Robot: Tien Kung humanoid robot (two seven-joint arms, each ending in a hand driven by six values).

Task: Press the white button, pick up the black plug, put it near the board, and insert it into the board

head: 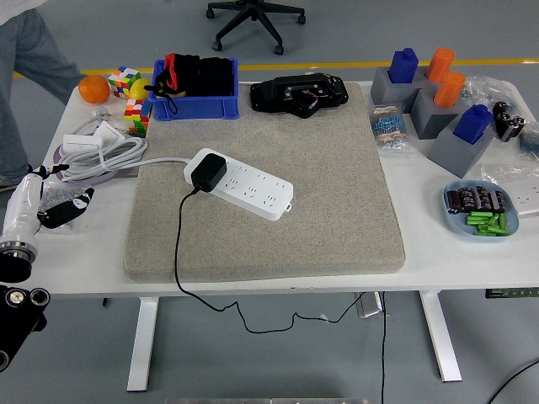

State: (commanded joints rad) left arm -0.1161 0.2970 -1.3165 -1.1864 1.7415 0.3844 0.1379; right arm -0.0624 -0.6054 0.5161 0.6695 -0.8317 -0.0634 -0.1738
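Black plug point(208, 171) seated in white power strip point(243, 184) on grey mat point(320, 185); left hand point(52, 208) at tabletop point(84, 252) edge, fingers loosely curled, empty.

The mat point(320, 194) looks rough like felt, the power strip point(248, 187) is smooth shiny white plastic, the worktop point(438, 252) smooth

**Camera Arrangement: Single Head View**

One camera is mounted high on the robot's side, facing forward and down. It frames the whole white table point(253, 273) from a moderate distance, near edge toward the bottom, far edge and floor toward the top. The left hand point(52, 209) enters at the left edge. No second view exists, so no overlap applies.
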